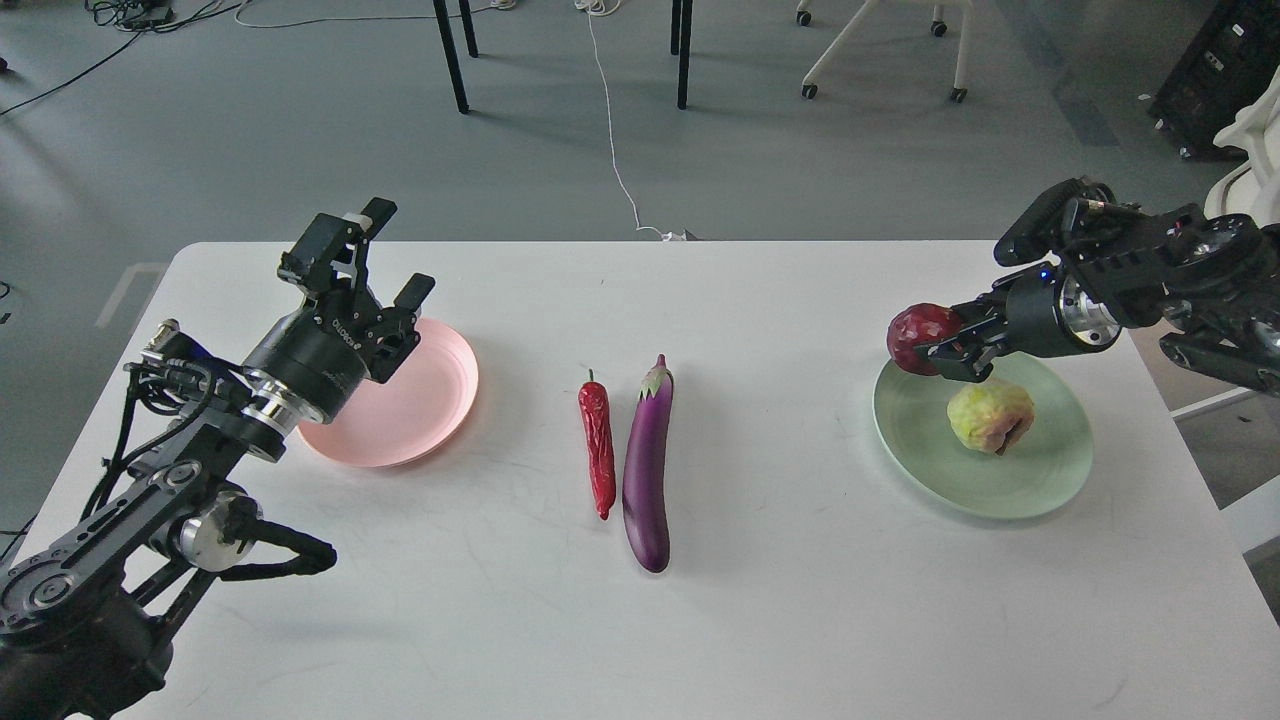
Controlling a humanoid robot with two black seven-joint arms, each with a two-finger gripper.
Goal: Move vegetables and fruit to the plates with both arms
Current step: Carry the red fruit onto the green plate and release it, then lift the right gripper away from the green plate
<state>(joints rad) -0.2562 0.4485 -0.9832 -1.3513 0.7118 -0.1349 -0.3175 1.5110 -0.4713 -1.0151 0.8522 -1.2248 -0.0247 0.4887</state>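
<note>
My right gripper (938, 346) is shut on the dark red pomegranate (918, 337) and holds it above the far left rim of the pale green plate (1050, 480). The lumpy yellow-green fruit (988, 418) lies in that plate. The purple eggplant (648, 462) and the red chili pepper (598, 447) lie side by side at the table's middle, the chili on the left. My left gripper (372, 252) is open and empty, above the far left edge of the pink plate (420, 400).
The white table's (640, 620) right edge runs close beside the green plate. Beyond the table are table legs, a chair base and a white cable on the grey floor.
</note>
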